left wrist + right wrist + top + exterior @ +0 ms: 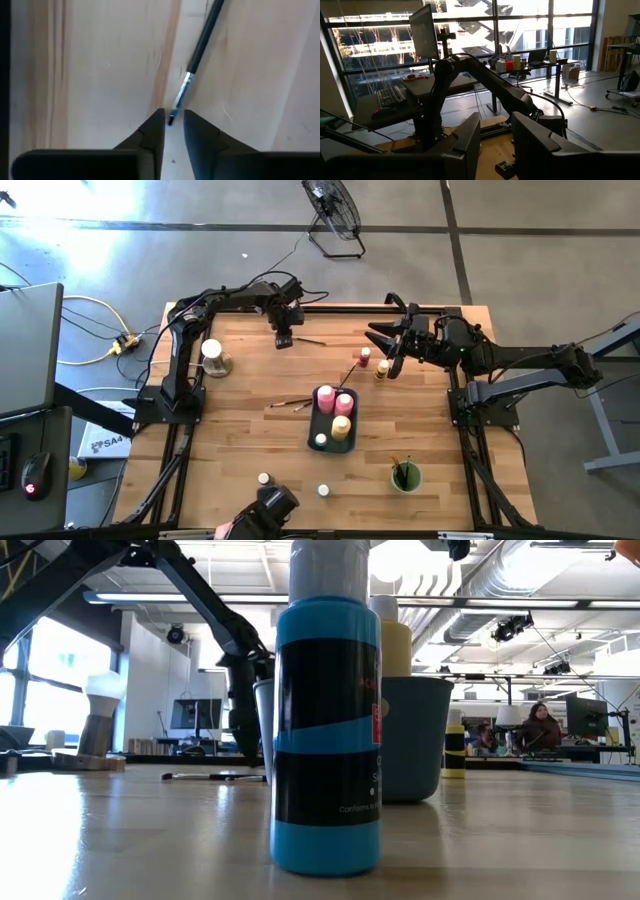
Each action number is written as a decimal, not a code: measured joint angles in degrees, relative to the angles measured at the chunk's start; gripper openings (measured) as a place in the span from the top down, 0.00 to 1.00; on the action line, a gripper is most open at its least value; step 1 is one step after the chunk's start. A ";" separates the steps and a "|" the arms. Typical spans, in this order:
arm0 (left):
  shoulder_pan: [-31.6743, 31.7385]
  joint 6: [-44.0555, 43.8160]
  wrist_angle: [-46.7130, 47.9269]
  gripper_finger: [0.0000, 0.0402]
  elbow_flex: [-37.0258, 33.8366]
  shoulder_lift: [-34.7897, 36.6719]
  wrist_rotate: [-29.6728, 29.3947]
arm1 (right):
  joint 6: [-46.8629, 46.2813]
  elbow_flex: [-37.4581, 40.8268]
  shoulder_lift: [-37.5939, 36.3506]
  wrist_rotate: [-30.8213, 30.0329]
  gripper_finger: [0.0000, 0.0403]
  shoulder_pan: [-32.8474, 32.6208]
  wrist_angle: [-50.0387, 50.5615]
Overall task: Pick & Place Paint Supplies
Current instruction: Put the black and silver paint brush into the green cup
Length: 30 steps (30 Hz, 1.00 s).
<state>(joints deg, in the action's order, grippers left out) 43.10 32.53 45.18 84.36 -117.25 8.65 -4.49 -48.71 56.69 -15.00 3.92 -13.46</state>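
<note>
A thin dark-handled paintbrush [201, 44] with a silver ferrule lies flat on the wooden table near its far edge [309, 340]. My left gripper [173, 120] points down over the brush's bristle end [284, 338]. Its fingers stand a narrow gap apart, with the brush tip [171, 119] in the gap, and the tip touches neither finger. My right gripper [495, 142] hangs level and open, high over the far right of the table [385, 348], with nothing in it. The blue-grey tray [316, 430] holds two pink bottles [326, 394] and a yellow one [341, 427].
A pink bottle [365, 355] and a yellow one [382, 368] stand under my right gripper. Loose brushes [290, 403] lie left of the tray. A green cup [406, 477] stands near right. A blue bottle [325, 730], a small jar [323, 490] and a white-topped brush [213, 356] also stand about.
</note>
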 joint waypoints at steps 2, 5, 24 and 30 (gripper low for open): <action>0.01 0.00 0.59 0.87 0.00 -0.02 -0.01 | 0.00 0.01 -0.01 0.00 0.74 -0.01 0.00; 0.01 0.00 2.11 0.93 0.00 -0.02 -0.03 | 0.00 0.01 0.00 0.00 0.74 0.00 0.01; 0.01 -3.14 4.85 1.00 0.00 -0.01 -0.23 | 0.00 0.00 0.00 0.17 0.74 -0.02 0.01; 0.01 -4.83 8.28 1.00 -0.05 0.58 -0.54 | 0.00 0.00 -0.01 0.17 0.74 -0.02 0.01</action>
<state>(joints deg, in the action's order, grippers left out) 43.11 27.70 53.46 84.31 -116.67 8.12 -4.49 -48.71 56.68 -14.83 3.90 -13.45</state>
